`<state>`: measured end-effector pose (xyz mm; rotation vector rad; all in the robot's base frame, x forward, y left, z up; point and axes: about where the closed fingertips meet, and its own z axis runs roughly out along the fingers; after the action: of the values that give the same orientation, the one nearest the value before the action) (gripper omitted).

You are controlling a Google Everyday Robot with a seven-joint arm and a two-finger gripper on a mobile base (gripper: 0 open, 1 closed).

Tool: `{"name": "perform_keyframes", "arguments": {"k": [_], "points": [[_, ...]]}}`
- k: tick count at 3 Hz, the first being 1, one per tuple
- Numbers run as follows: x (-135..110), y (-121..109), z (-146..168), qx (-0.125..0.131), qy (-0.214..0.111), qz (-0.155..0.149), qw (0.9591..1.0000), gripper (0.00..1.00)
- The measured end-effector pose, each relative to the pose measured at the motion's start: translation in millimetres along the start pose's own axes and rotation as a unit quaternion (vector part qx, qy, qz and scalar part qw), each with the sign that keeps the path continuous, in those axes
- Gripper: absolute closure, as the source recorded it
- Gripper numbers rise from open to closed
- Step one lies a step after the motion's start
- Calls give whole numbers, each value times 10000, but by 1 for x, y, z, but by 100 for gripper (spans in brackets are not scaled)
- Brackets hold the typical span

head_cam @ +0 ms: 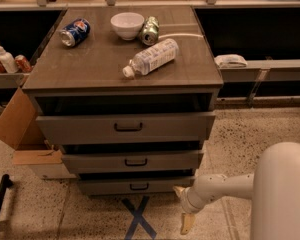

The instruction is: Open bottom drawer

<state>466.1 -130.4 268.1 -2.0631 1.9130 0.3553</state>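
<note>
The bottom drawer [110, 186] is the lowest and narrowest front of the grey wood-look cabinet [90, 69], with a small black bar handle [139, 186]. Its front sits close under the middle drawer [105, 162]. My gripper [183, 207] is low over the floor, just right of the bottom drawer's right end, on the white arm [225, 186] that comes in from the lower right. Its two tan fingertips [186, 224] are spread apart and hold nothing. It is right of the handle and does not touch it.
On the cabinet top lie a clear plastic bottle [151, 57], a white bowl [127, 25], a blue can [74, 32] and a green can [150, 30]. A cardboard box [20, 134] stands at the cabinet's left. A blue tape X [139, 218] marks the floor.
</note>
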Motion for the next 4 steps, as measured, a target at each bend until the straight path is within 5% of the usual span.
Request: {"name": "perform_keyframes", "arguments": {"k": [2, 4], "points": [[19, -48, 34, 491, -349, -371, 9975, 0], [11, -103, 77, 511, -578, -699, 9946, 0]]}}
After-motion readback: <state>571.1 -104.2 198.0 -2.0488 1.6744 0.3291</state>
